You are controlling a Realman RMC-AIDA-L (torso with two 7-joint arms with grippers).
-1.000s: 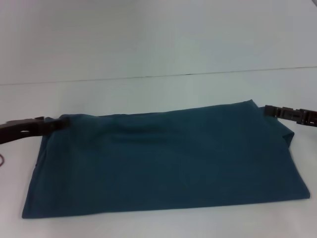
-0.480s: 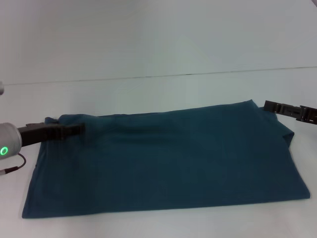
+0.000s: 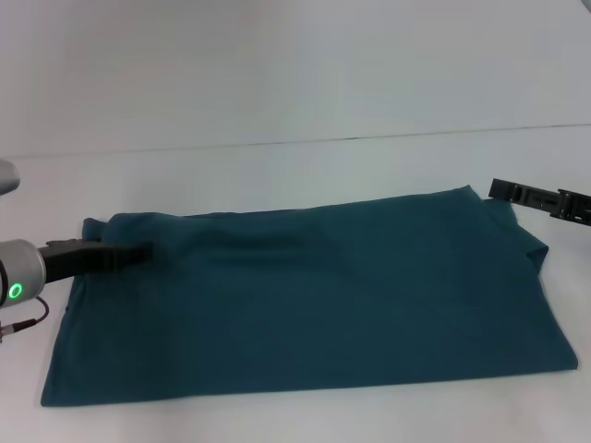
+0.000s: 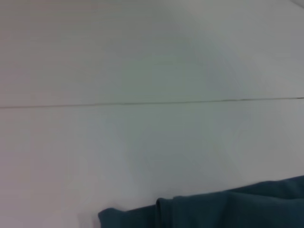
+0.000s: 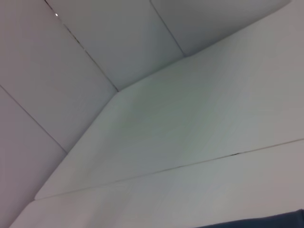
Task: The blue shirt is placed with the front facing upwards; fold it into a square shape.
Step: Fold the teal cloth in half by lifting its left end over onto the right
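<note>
The blue shirt (image 3: 314,295) lies flat on the white table as a long folded rectangle; its print and collar are hidden. My left gripper (image 3: 138,252) reaches in from the left and lies low over the shirt's far left corner. My right gripper (image 3: 500,191) is at the right, just off the shirt's far right corner and slightly apart from the cloth. A strip of the shirt's edge shows in the left wrist view (image 4: 228,211), and a sliver shows in the right wrist view (image 5: 280,221).
The white table (image 3: 277,171) has a seam line (image 3: 369,138) across it and goes on behind it. A thin cable (image 3: 23,323) hangs by the left arm's wrist.
My left gripper has moved inward over the shirt's far left corner and dropped a little. My right gripper has drawn slightly up and away from the far right corner. The shirt has stayed flat.
</note>
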